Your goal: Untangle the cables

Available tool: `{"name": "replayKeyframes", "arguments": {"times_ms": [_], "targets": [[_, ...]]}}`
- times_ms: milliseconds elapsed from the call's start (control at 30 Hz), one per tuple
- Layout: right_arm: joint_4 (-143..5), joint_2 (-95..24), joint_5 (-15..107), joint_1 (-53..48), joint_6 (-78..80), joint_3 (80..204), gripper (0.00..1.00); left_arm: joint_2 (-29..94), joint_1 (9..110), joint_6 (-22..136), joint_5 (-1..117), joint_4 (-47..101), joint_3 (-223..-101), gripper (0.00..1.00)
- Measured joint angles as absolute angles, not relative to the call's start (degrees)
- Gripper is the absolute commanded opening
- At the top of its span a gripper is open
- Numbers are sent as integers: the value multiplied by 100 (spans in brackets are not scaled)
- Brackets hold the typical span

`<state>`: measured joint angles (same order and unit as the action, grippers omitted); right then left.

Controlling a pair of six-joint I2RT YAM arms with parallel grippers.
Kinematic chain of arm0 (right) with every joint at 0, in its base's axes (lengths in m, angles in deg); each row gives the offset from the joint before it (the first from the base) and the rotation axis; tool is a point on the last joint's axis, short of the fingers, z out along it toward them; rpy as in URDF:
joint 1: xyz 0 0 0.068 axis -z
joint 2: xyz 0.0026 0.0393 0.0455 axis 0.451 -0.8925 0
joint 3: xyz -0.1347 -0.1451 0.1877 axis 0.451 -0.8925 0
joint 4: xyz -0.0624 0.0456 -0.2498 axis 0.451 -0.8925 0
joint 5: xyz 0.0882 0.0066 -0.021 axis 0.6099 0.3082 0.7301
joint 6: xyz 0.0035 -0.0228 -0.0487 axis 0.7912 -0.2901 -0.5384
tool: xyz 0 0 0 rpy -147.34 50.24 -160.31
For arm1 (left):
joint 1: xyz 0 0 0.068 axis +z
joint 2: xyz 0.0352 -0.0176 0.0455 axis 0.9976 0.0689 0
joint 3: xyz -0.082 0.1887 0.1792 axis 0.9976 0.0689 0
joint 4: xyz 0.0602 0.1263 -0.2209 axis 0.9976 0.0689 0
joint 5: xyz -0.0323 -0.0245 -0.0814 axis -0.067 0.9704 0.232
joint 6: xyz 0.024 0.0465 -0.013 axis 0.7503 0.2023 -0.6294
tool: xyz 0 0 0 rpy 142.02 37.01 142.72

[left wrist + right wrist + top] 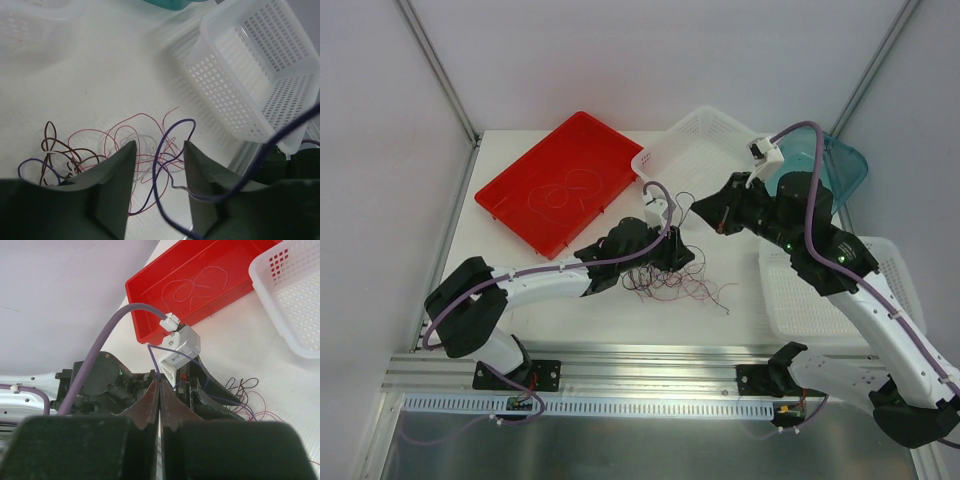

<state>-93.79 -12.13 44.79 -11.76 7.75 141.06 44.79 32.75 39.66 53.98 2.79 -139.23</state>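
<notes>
I see right gripper clamped on a purple strand, raised above the cable tangle on the table. On left gripper jaws apart over the tangle, purple loop passing between them, unpinched.

Colours, tabletop clutter
Cables purple, dark red, brown, black, whitish; tray red; basket white, grid-perforated; bin translucent teal.

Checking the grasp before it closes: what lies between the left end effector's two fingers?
In the left wrist view, a purple cable runs through the left end effector's gap, over pink and whitish strands.
</notes>
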Motion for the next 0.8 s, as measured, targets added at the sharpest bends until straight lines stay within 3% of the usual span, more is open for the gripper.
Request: {"name": "replayKeyframes", "arguments": {"times_ms": [67,100,167,300,400,433,467,533,800], "targets": [[-9382,-1149,4462,-1176,777,14106,1,4479,3275,3942,5334,212,-13923,23],[-9382,-1112,4457,-1176,777,14104,1,4479,3275,3933,5297,174,-13923,10],[-9379,-1023,4438,-1176,777,14069,1,4475,3275,3953,5214,133,-13923,0],[-9473,-804,4269,-1176,770,13839,6,4326,3275,4053,5098,229,-13923,0],[-9620,-686,4103,-1176,779,13581,30,4053,3275,4114,4917,456,-13923,0],[-9663,-655,4049,-1176,779,13470,44,3954,3277,4134,4875,533,-13923,0],[-9709,-636,4020,-1176,786,13358,49,3836,3277,4162,4799,633,-13925,0],[-9773,-610,3924,-1176,744,13109,54,3598,3277,4206,4661,830,-13940,0],[-9631,-551,3640,-1176,950,11813,54,2932,3290,4355,4311,1499,-14163,0]]}}
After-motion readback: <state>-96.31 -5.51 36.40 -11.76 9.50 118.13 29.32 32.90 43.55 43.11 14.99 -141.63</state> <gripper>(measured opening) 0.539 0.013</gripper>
